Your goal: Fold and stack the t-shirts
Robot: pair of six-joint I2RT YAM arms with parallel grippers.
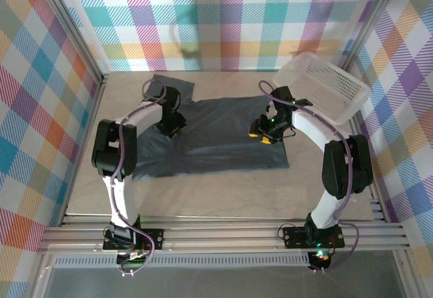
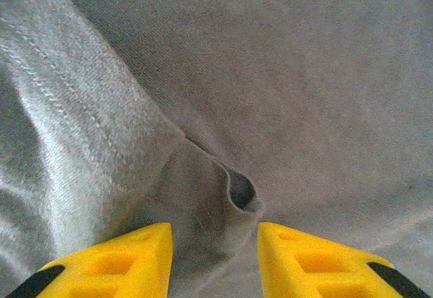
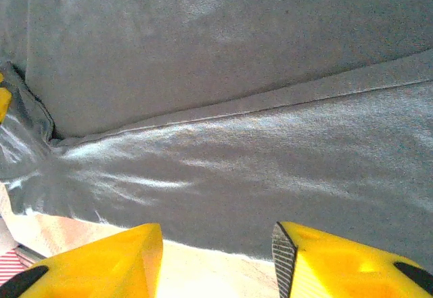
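The dark slate blue-grey t-shirt (image 1: pixel 216 132) lies spread across the middle of the table, one sleeve reaching to the back left. My left gripper (image 1: pixel 169 127) stands on its left part. In the left wrist view the left gripper (image 2: pixel 214 231) is open, and a raised pinch-fold of the t-shirt (image 2: pixel 230 196) stands loose between the yellow fingers (image 2: pixel 122 261). My right gripper (image 1: pixel 261 134) hovers above the shirt's right side. In the right wrist view the right gripper (image 3: pixel 216 233) is open just off the hem of the t-shirt (image 3: pixel 203 176), with bare table between its fingertips.
A white lattice basket (image 1: pixel 325 81) leans tilted in the back right corner, close behind the right arm. Checked walls enclose the table (image 1: pixel 216 193) on three sides. A bare strip of table runs in front of the shirt toward the arm bases.
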